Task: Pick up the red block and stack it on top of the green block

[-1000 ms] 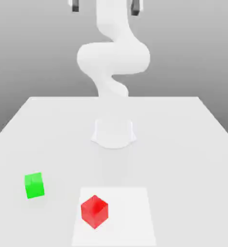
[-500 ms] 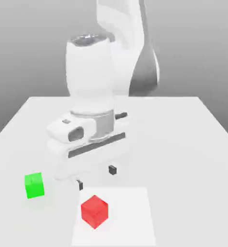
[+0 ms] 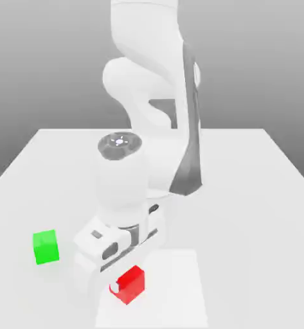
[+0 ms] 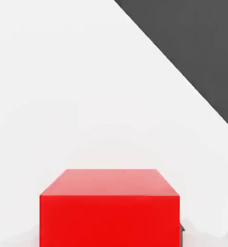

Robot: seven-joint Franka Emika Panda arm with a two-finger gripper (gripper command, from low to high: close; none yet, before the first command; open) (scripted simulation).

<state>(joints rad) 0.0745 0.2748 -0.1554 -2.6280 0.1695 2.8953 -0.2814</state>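
The red block (image 3: 132, 284) rests on a lighter square patch (image 3: 177, 289) near the table's front, and the hand covers its upper part. My gripper (image 3: 124, 280) has come straight down over it. In the hand view the red block (image 4: 109, 207) sits very close, with a dark finger pad (image 4: 182, 227) against its side, so the gripper is shut on it. The green block (image 3: 45, 247) stands alone on the exterior view's left, a hand's width from the gripper.
The white table (image 3: 244, 193) stretches back to the arm's base (image 3: 155, 186), which rises behind the hand. The bent arm (image 3: 151, 77) leans forward over the table's middle. A dark area (image 4: 193, 53) lies beyond the table's edge.
The arm swung down from high up, and the hand dropped onto the red block. The jaws, wide above the block half a second ago, have closed on it. Neither block has moved.
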